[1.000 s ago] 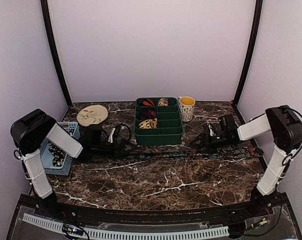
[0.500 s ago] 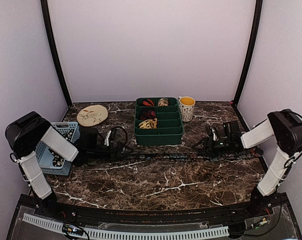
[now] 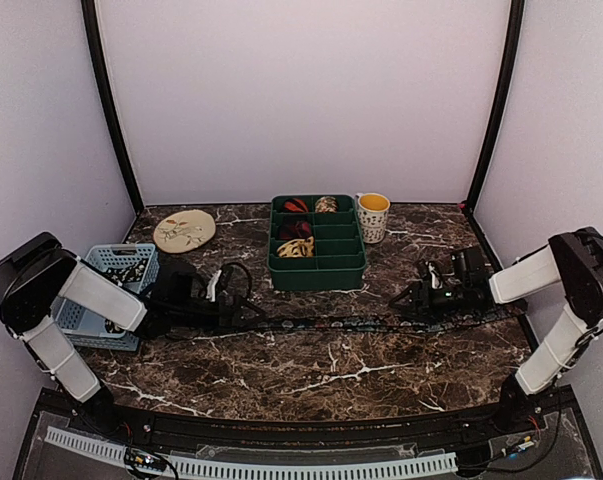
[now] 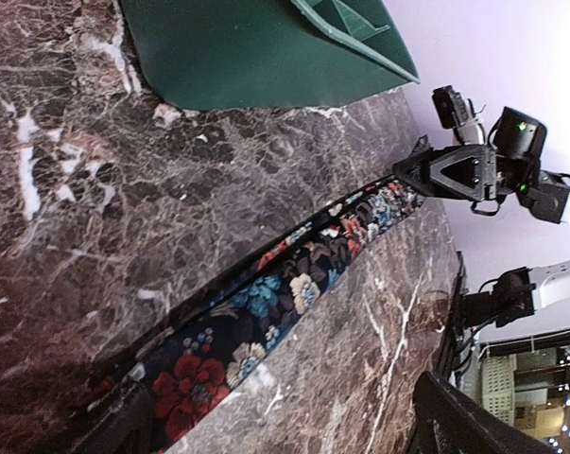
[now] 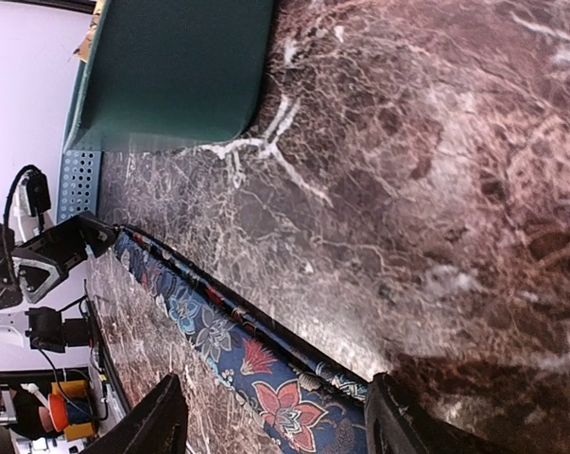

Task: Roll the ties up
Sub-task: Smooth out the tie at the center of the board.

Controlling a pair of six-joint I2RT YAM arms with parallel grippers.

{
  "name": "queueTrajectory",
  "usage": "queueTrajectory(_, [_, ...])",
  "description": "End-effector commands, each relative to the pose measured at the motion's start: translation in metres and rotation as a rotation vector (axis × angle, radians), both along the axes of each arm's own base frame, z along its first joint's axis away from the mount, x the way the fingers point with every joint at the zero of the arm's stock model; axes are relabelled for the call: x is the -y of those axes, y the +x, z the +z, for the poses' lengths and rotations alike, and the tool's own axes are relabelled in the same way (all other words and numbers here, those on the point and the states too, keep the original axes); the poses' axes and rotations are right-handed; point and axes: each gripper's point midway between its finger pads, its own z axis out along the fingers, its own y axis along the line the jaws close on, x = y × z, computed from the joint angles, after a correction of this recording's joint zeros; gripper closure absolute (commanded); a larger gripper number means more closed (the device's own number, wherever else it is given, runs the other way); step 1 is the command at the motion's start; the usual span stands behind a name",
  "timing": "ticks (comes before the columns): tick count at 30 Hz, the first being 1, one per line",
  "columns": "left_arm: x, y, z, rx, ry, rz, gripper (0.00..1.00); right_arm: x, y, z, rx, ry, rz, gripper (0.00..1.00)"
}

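Observation:
A long dark tie with red, blue and cream flowers lies stretched flat across the table between both grippers. My left gripper is low over its left end and open. In the left wrist view the tie runs between the spread fingers, close to the left one. My right gripper is low over the right part, open, with the tie between its fingers. Rolled ties sit in the green tray: red-black, yellow-cream, tan.
A cup with a yellow rim stands right of the tray. A cream plate lies at the back left. A blue basket with dark items stands by the left arm. The right gripper shows far off in the left wrist view.
Both grippers have moved toward the near edge of the table, and the stretched tie has shifted that way with them. The left arm has drawn back to the left.

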Motion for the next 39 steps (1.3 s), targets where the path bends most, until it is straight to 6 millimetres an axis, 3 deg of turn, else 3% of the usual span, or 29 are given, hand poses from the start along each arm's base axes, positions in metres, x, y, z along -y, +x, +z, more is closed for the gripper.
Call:
queueTrajectory(1, [-0.013, 0.0, -0.003, 0.023, 0.168, -0.013, 0.01, 0.011, -0.011, -0.017, -0.096, -0.106, -0.024, 0.36])
queueTrajectory(3, [-0.014, 0.007, 0.003, 0.065, 0.221, -0.031, 0.01, 0.0, 0.0, 0.006, -0.022, -0.102, 0.002, 0.37])
queueTrajectory(7, [-0.015, 0.023, 0.008, 0.122, 0.316, -0.046, 0.02, -0.03, 0.011, 0.028, 0.042, -0.105, 0.068, 0.38])
queueTrajectory(10, [-0.012, 0.035, 0.004, 0.139, 0.419, -0.048, 0.07, -0.049, 0.016, 0.024, 0.043, -0.14, 0.102, 0.41])
queueTrajectory(15, [0.013, 0.043, -0.004, 0.155, 0.584, -0.042, 0.16, -0.068, 0.022, 0.014, 0.036, -0.245, 0.111, 0.47])
queueTrajectory(19, [0.034, 0.045, -0.01, 0.149, 0.695, 0.007, 0.24, -0.069, 0.028, 0.006, 0.042, -0.357, 0.069, 0.52])
queueTrajectory(24, [0.038, 0.042, -0.031, 0.106, 0.841, 0.088, 0.3, -0.067, 0.032, -0.003, 0.063, -0.456, 0.027, 0.58])
queueTrajectory(30, [0.039, 0.032, -0.043, 0.092, 0.918, 0.09, 0.34, -0.075, 0.021, -0.022, 0.041, -0.493, 0.06, 0.61])
queueTrajectory(39, [0.038, -0.001, -0.041, 0.079, 0.865, 0.008, 0.42, -0.07, -0.022, -0.033, -0.013, -0.47, 0.086, 0.65])
